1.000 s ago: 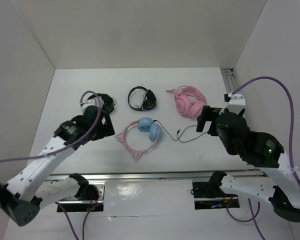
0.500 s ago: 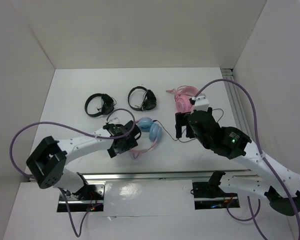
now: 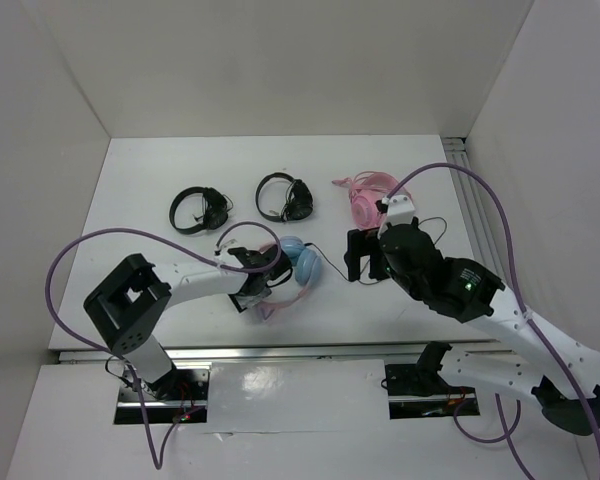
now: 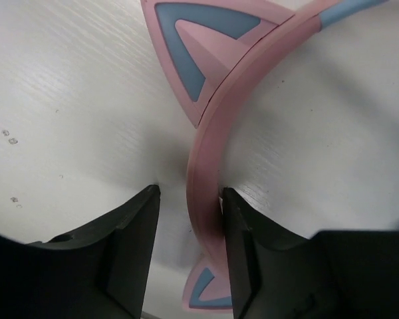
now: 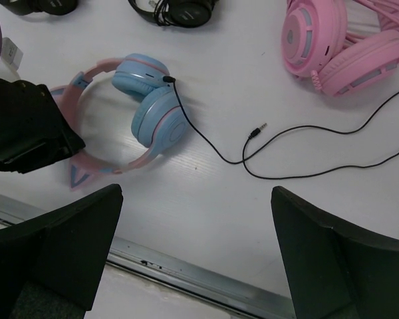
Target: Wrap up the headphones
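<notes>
The headphones (image 3: 302, 262) lie flat on the white table, with light blue ear cups (image 5: 156, 116) and a pink cat-ear headband (image 4: 206, 166). Their thin black cable (image 5: 306, 129) trails right to a free plug (image 5: 256, 129). My left gripper (image 4: 189, 219) is down on the table astride the headband, near its front cat ear. The right finger (image 4: 243, 239) touches the band, while a gap remains at the left finger (image 4: 130, 232). My right gripper (image 5: 196, 196) hovers wide open above the table, right of the ear cups and near the cable, holding nothing.
All-pink cat-ear headphones (image 3: 370, 200) lie at the back right, close to the cable's far loop. Two black headphones (image 3: 200, 208) (image 3: 285, 197) lie behind the left arm. A metal rail (image 5: 186, 272) runs along the table's front edge. White walls enclose the sides.
My left arm swung right from beside the black headphones onto the pink headband, and its jaws narrowed around it. My right arm moved left and forward over the cable, staying open.
</notes>
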